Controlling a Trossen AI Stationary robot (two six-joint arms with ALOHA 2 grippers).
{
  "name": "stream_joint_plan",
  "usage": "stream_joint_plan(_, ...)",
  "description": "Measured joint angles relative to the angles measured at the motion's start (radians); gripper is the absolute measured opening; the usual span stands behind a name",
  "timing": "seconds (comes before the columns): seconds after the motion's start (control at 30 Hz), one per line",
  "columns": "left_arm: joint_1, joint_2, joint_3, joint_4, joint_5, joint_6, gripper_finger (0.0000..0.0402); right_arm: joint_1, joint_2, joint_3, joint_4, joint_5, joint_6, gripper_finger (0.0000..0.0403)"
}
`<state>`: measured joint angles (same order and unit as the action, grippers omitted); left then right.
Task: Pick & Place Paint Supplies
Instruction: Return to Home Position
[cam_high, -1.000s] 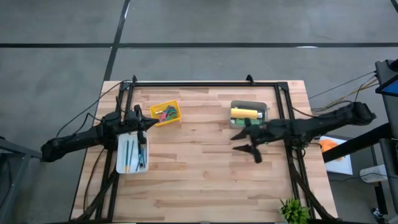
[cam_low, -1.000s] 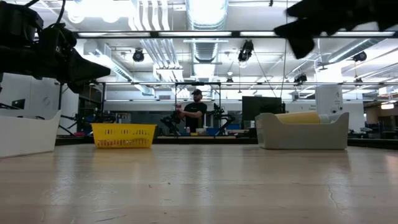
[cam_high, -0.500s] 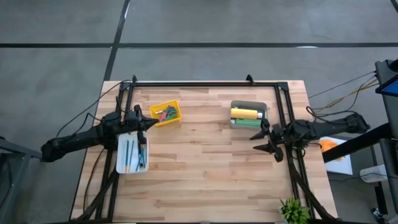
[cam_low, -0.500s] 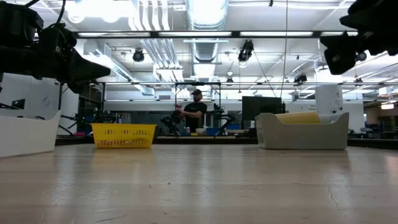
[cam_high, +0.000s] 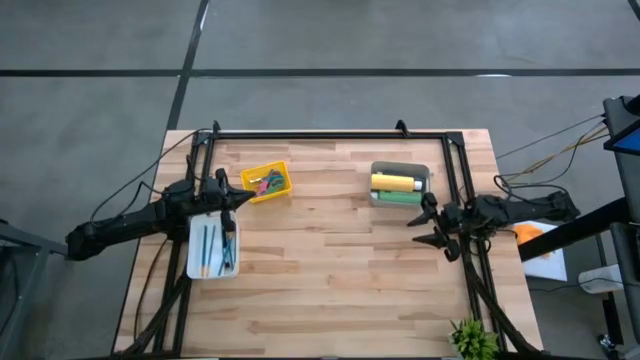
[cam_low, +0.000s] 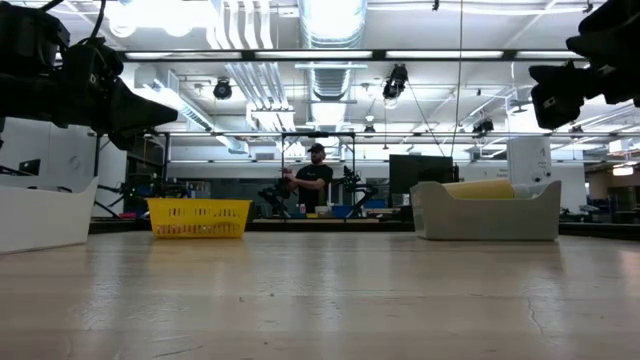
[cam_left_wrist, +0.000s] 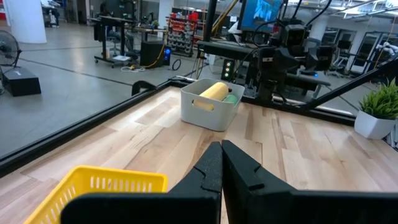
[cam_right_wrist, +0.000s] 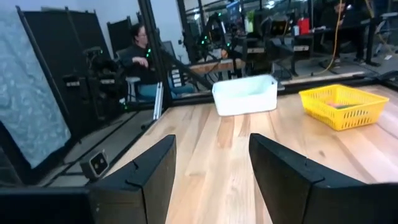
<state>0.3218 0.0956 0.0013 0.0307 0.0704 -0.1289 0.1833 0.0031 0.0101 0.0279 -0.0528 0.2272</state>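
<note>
Right tool (cam_high: 428, 226): part open, empty, retreating to the worktop's (cam_high: 330, 270) right edge. Left tool (cam_high: 238, 198): closed, empty, hovering by white tray (cam_high: 192, 262) holding brushes (cam_high: 208, 248). Paint bottles (cam_high: 395, 183) lying in grey bin (cam_high: 400, 166); sorting appearing finished.

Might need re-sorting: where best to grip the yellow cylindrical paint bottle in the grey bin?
Probably across the middle of the yellow paint bottle, coming straight down: it lies on its side in the grey bin, whose walls block a sideways approach. The right pincer is nearest.
</note>
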Motion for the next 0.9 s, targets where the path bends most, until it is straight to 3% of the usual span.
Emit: stream_joint_plan(0.9,0.000,0.000,0.000,0.000,0.000,0.000,0.0000,0.000,0.032,0.000,-0.017,0.003,0.046,0.0201)
